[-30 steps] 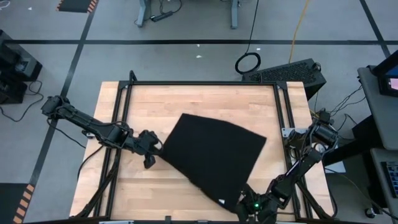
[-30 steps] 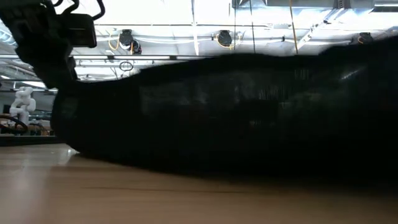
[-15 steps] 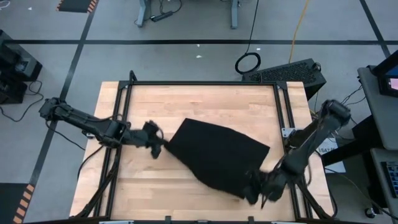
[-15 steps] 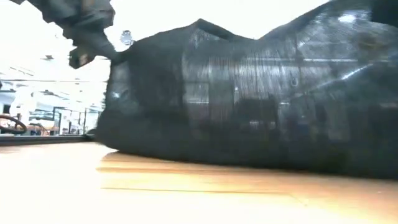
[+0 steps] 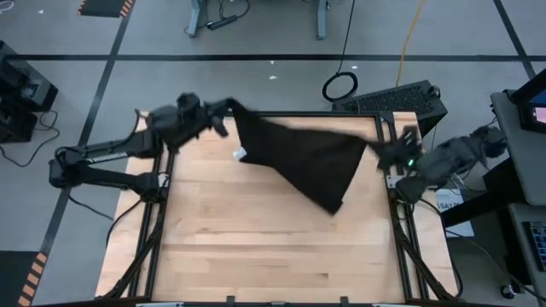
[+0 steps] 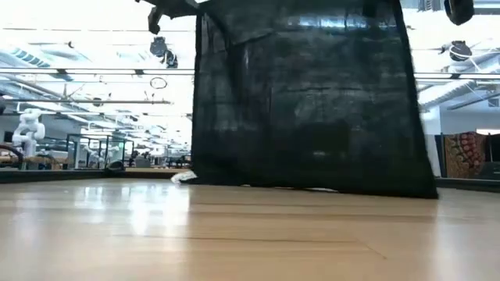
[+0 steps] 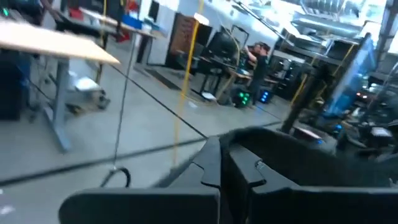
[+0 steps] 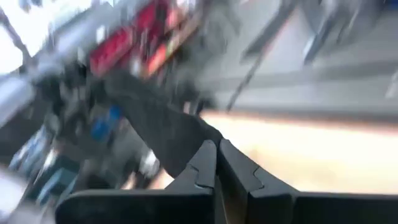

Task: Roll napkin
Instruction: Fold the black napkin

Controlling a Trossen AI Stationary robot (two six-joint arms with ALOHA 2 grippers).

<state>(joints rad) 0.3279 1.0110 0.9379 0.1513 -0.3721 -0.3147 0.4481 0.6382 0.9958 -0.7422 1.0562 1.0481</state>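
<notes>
The black napkin (image 5: pixel 307 158) hangs spread like a sheet between my two grippers over the far half of the wooden table (image 5: pixel 256 256). In the low view the napkin (image 6: pixel 305 101) hangs like a curtain, with its lower edge (image 6: pixel 312 187) down at the tabletop. Its white tag (image 5: pixel 241 154) shows near the lower left corner. My left gripper (image 5: pixel 223 113) is shut on the far-left corner, up high. My right gripper (image 5: pixel 381 153) is shut on the right corner, near the table's right edge. My left gripper pinches the napkin's upper left corner (image 7: pixel 249 146) between its two shut fingers, coming level from the table's left. The cloth runs from the fingers toward my other gripper and hangs below. I cannot tell whether it holds one layer or several. My right gripper pinches the napkin's upper right corner (image 8: pixel 180 134) between its two shut fingers, coming level from the table's right. The upper edge (image 5: pixel 307 135) runs nearly straight to my left gripper, and the rest hangs below with its lowest part (image 5: pixel 331 205) at the table.
Black metal frame rails run along the table's left side (image 5: pixel 165 179), right side (image 5: pixel 395 205) and far edge (image 5: pixel 281 113). A black keyboard-like box (image 5: pixel 401 98) lies beyond the far right corner. Bare wood shows in the near half of the table (image 5: pixel 273 264).
Both grippers have gone up and toward the table's far edge, staying shut on the napkin's corners. The napkin, which was already partly raised off the table, is now lifted higher and hangs spread between them, with only its lower edge down at the tabletop.
</notes>
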